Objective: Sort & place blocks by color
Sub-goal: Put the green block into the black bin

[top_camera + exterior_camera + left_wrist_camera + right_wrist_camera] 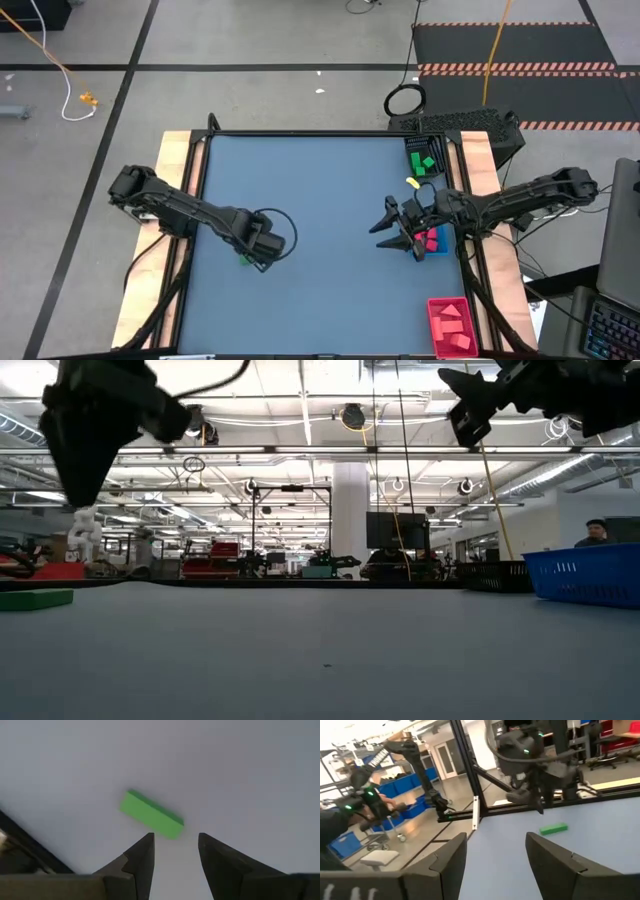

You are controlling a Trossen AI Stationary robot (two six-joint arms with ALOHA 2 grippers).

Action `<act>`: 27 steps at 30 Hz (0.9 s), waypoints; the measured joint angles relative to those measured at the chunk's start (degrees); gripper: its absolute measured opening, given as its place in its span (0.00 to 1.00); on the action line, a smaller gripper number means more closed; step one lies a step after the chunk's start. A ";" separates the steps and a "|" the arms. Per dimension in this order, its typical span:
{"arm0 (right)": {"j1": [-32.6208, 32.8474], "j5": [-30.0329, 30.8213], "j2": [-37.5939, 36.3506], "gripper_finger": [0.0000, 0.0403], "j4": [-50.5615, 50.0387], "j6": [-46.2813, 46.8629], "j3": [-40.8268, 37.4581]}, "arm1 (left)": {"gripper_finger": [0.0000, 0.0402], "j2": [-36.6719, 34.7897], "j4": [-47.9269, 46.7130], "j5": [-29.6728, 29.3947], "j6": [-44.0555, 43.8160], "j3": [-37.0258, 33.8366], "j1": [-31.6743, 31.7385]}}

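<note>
Lower left of high view, we see left gripper [262,252] hovering over green block [243,261], jaws apart, block lying flat on mat just ahead of fingertips [145,845]. Right gripper [395,232] mid-right, jaws apart too, holding nothing, beside blue tray [440,245].

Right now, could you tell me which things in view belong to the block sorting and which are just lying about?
Job:
green bar below the open left pincer
open right pincer
black tray, blue tray, red tray with blocks

Lying about:
yellow piece
floor cable coil
</note>
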 joint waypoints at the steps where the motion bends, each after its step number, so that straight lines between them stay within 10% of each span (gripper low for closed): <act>1: 0.40 0.00 -0.06 0.49 -0.03 0.57 0.00 | 0.38 0.01 1.26 1.35 -0.14 -1.21 0.48; 27: 4.22 -0.04 -8.48 0.49 -5.36 -1.11 0.00 | 0.38 -0.21 21.63 15.29 -1.90 -19.97 9.63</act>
